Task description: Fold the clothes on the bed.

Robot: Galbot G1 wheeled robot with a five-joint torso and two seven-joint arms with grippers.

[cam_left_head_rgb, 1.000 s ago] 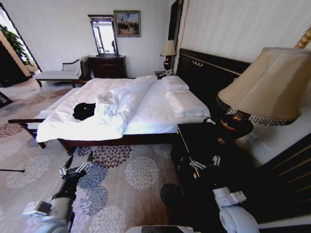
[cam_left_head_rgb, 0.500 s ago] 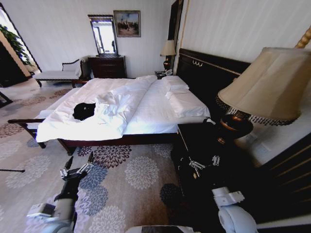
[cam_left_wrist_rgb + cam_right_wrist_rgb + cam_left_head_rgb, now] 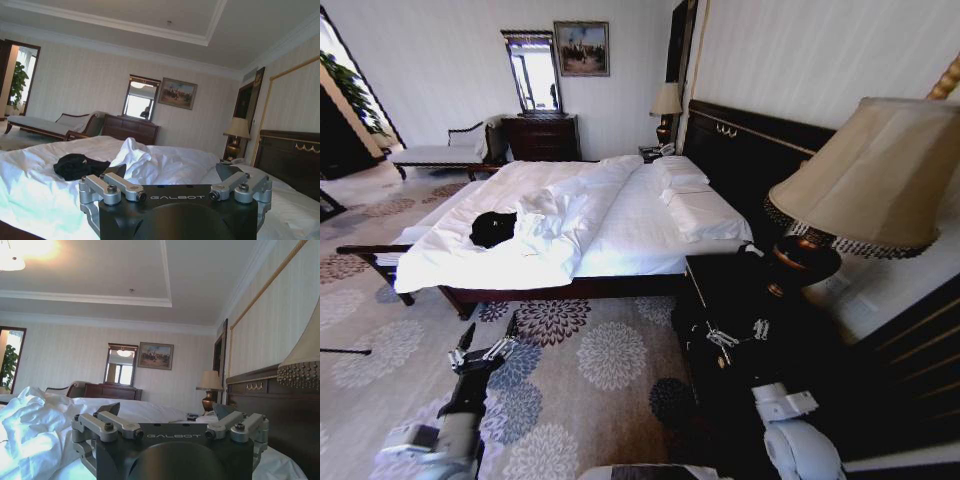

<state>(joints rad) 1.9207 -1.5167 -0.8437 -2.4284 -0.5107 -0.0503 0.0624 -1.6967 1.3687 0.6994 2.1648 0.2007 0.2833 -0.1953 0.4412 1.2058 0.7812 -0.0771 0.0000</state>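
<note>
Where nightstand (image 3: 720,290) flanks bed (image 3: 620,215), lamp (image 3: 865,175) looming

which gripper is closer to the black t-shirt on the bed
Left. The left gripper hovers over the carpet, short of the bed's near edge, roughly in line with the black T-shirt. The right gripper is farther over, by the dark nightstand.

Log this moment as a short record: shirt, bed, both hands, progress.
shirt: black T-shirt in a crumpled heap on the duvet, near the foot of the bed
left hand: open, held up above mattress height over the carpet, short of the bed
right hand: open, by the nightstand
progress: folding not started; shirt untouched
</note>
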